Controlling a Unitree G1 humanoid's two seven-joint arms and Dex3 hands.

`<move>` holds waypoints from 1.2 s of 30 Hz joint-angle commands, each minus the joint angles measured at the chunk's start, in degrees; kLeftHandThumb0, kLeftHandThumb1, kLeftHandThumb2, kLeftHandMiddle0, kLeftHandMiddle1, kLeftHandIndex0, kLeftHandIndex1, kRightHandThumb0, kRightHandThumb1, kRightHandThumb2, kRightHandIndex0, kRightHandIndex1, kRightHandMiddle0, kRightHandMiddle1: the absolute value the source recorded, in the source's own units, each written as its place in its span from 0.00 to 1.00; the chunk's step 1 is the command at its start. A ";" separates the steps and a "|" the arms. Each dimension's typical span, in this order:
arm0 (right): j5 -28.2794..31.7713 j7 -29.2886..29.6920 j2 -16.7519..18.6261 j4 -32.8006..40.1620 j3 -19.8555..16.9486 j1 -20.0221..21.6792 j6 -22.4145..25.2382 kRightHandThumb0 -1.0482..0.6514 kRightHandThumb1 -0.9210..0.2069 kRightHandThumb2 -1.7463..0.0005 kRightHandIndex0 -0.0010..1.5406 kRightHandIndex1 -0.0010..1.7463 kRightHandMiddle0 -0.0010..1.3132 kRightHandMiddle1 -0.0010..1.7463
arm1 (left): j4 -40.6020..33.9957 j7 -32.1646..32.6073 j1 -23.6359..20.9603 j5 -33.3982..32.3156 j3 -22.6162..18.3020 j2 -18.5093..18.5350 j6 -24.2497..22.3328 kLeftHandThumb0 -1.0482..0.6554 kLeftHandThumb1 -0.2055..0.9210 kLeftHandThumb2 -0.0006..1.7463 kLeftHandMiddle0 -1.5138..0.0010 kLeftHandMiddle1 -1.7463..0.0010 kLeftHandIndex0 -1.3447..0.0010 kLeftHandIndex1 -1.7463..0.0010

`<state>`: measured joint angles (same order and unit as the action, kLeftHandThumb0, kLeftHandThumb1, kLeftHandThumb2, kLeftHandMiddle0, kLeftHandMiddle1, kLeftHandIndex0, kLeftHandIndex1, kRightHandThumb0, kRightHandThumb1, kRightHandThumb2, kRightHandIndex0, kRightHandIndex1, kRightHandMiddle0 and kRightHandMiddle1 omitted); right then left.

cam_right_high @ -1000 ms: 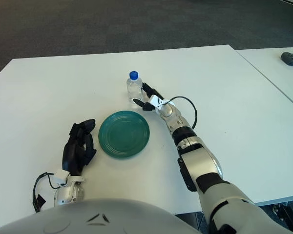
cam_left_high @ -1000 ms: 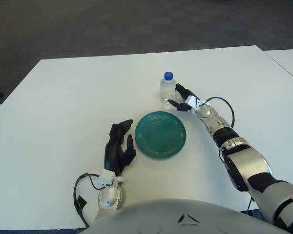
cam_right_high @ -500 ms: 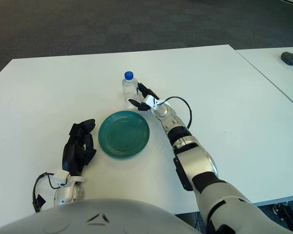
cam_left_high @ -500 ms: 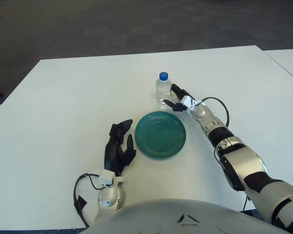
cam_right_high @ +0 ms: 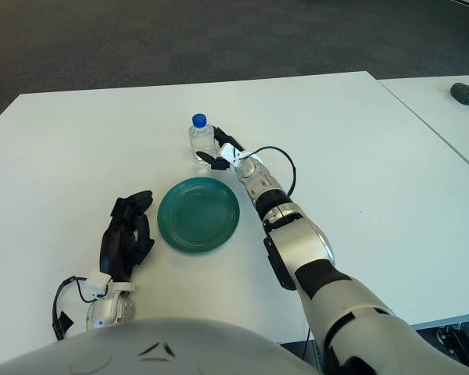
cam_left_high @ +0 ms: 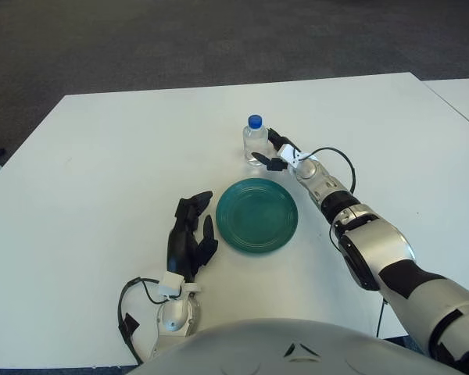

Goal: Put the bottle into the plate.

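Observation:
A small clear bottle with a blue cap stands upright on the white table, just beyond the far rim of the green plate. My right hand reaches in from the right, its dark fingers spread open at the bottle's right side and base. The bottle sits outside the plate, which holds nothing. My left hand shows to the left of the plate, black fingers loosely curled, holding nothing.
A second white table stands to the right across a narrow gap, with a dark object on it. Dark carpet lies beyond the far table edge. A black cable loops at my left wrist near the front edge.
My right hand and the bottle have shifted together to the left, staying behind the plate. The bottle remains upright. The left hand has not moved.

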<state>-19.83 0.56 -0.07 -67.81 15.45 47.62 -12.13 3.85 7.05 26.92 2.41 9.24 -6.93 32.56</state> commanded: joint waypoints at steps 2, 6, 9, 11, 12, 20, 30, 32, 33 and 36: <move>-1.18 7.63 2.43 -1.62 -0.07 2.53 1.60 0.00 0.00 0.73 0.17 0.51 0.01 0.57 | 10.37 0.32 1.36 -0.48 0.98 -2.81 0.25 0.18 1.00 0.38 0.62 0.50 0.83 0.39; -0.46 12.41 4.11 -1.58 -0.95 1.63 1.10 0.14 0.06 0.83 0.35 0.87 0.29 0.89 | 10.59 0.31 1.32 -0.18 1.33 -2.91 0.97 0.19 1.00 0.37 0.62 0.50 0.82 0.39; 0.61 13.95 4.88 -1.44 -1.88 1.08 0.44 0.19 0.08 0.85 0.43 0.95 0.38 0.95 | 10.57 0.59 1.33 0.07 1.50 -3.16 1.37 0.19 1.00 0.37 0.61 0.50 0.81 0.38; 1.01 15.11 5.27 -1.23 -2.28 0.75 0.04 0.28 0.34 0.51 0.51 0.98 0.43 0.98 | 10.54 0.79 1.42 0.12 1.54 -3.38 1.64 0.19 1.00 0.37 0.61 0.49 0.80 0.38; 1.04 15.50 5.33 -1.19 -2.33 0.72 -0.05 0.30 0.41 0.42 0.53 0.99 0.44 0.98 | 10.58 0.90 1.37 0.15 1.55 -3.50 1.67 0.20 1.00 0.37 0.60 0.49 0.80 0.38; 2.87 15.72 5.93 -0.56 -4.34 0.34 0.07 0.32 0.57 0.22 0.65 1.00 0.49 1.00 | 10.88 1.24 1.03 -0.58 1.38 -4.28 1.61 0.21 1.00 0.37 0.60 0.49 0.80 0.38; 3.67 14.82 5.43 -0.10 -5.26 -0.31 -1.24 0.32 0.62 0.18 0.75 1.00 0.52 1.00 | 11.08 1.94 0.51 -0.90 1.36 -5.15 1.61 0.22 1.00 0.36 0.59 0.48 0.79 0.37; 3.70 14.76 5.33 -0.06 -5.39 -0.39 -1.34 0.32 0.62 0.18 0.75 1.00 0.53 1.00 | 11.12 2.09 0.36 -0.98 1.38 -5.25 1.47 0.23 1.00 0.36 0.59 0.48 0.79 0.37; 3.76 14.96 5.23 0.33 -5.52 -0.87 -1.78 0.32 0.63 0.18 0.75 1.00 0.53 1.00 | 11.13 2.10 0.39 -0.98 1.46 -5.23 1.56 0.23 1.00 0.36 0.59 0.48 0.79 0.37; 3.84 15.18 5.07 0.70 -5.81 -1.42 -2.45 0.31 0.65 0.16 0.77 1.00 0.54 1.00 | 11.36 2.21 0.15 -0.99 1.54 -5.17 1.64 0.23 1.00 0.36 0.59 0.48 0.80 0.38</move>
<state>-17.04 15.57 5.68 -68.59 10.64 47.42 -12.58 4.02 7.98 26.49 2.50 9.65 -6.93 34.65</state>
